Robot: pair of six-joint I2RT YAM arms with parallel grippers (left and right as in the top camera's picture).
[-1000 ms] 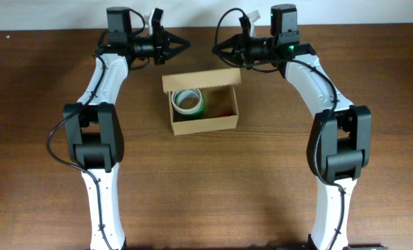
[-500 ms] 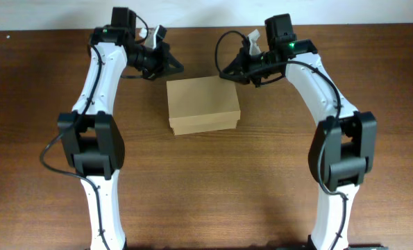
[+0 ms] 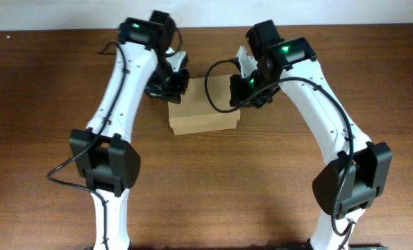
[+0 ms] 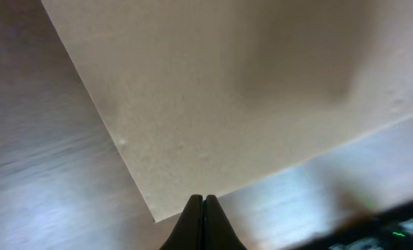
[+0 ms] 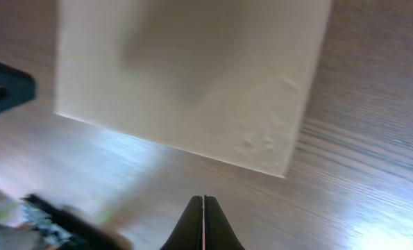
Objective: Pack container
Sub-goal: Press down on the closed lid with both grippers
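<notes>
1. Both hands were pressed together with nothing between the fingers. Our left hand (image 3: pixel 170 82) hung at the near left corner of the container (image 3: pixel 203 107), and our right hand (image 3: pixel 246 87) at its near right corner. We could not tell whether either touched the lid.
2. We found the container on the table (image 3: pixel 213 187), between the two arms and toward the far side. Its flap lay flat over the top, hiding whatever was inside.
3. We judged it light. The thin cardboard looked stiff along edges and corners, likely to give in the middle of the lid, and dry rather than slippery.
4. We thought the best hold was one hand on each short end wall. To press the lid, we would push near its edges, not the centre.
5. Its long axis ran left to right across the table, slightly skewed, with one long wall facing the arm bases. We could not tell which edge carried the hinge.
</notes>
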